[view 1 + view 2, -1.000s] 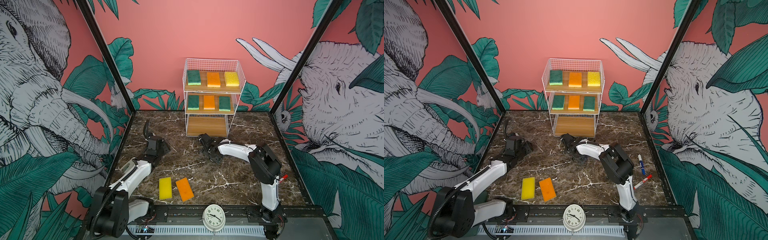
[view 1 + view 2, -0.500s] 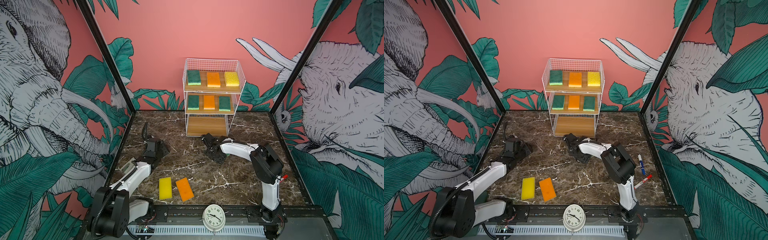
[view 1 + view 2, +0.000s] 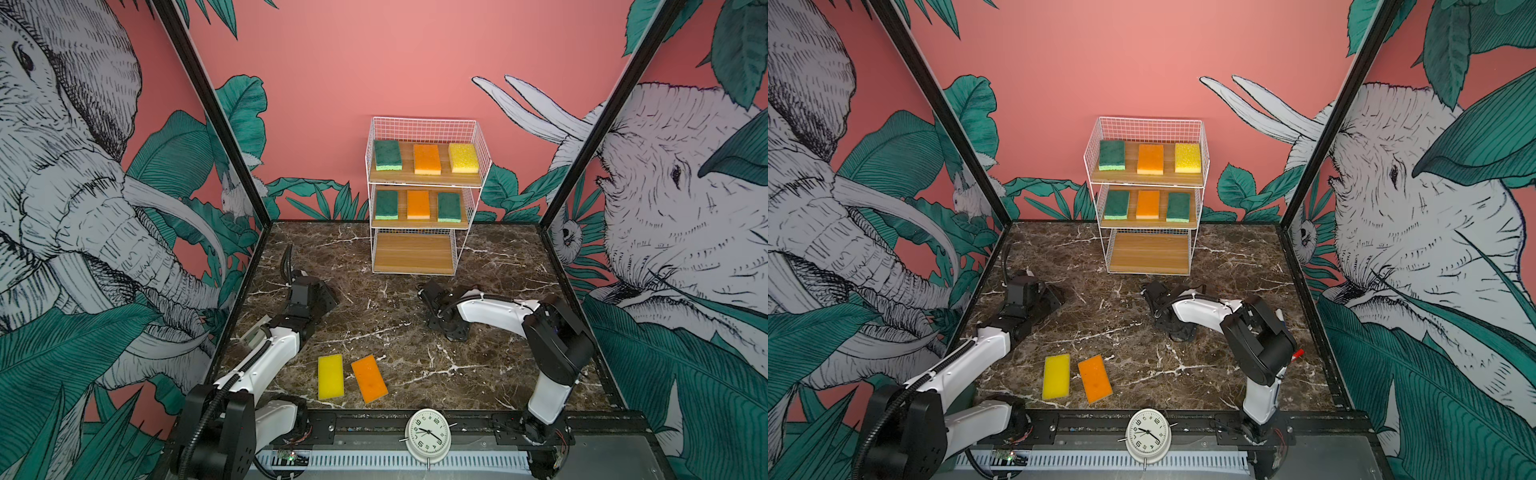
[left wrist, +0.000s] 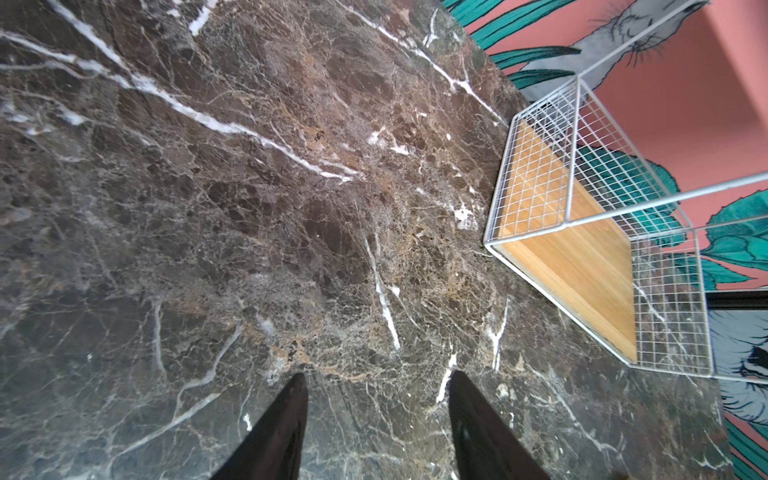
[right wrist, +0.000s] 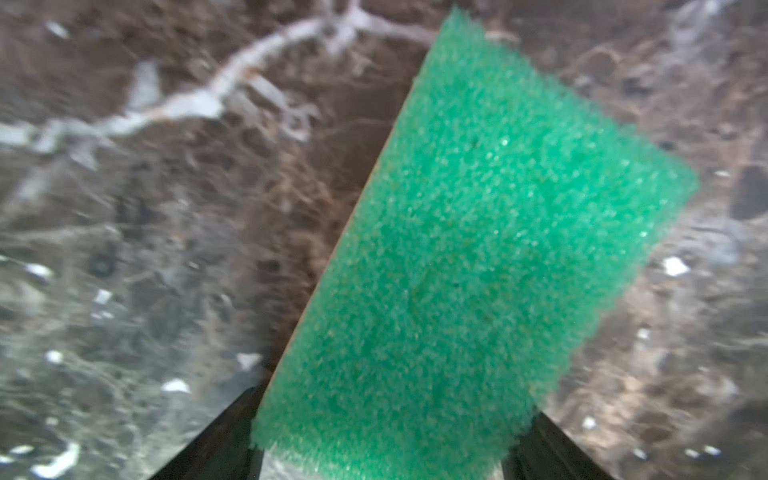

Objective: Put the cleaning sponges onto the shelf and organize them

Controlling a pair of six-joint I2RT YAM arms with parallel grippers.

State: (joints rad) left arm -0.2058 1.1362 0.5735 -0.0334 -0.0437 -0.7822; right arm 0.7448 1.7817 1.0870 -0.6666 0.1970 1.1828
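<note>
The shelf [image 3: 424, 121] of white wire with wooden boards stands at the back in both top views [image 3: 1148, 254]. Its top tier holds a green, an orange and a yellow sponge; its middle tier holds green, orange and green; its bottom board is bare. A yellow sponge [image 3: 330, 376] and an orange sponge [image 3: 369, 379] lie near the front edge. My right gripper [image 3: 454, 331] points down at the tabletop, shut on a green sponge [image 5: 478, 249] that the top views hide. My left gripper [image 4: 377, 374] is open over bare marble, left of the shelf [image 4: 573, 249].
A white alarm clock [image 3: 428, 434] sits on the front rail. A red-tipped marker [image 3: 1298, 354] peeks out behind my right arm near the right wall. Black frame posts and patterned walls close in both sides.
My right gripper has shifted away from the shelf, to the right and toward the front. The left arm has barely moved.
</note>
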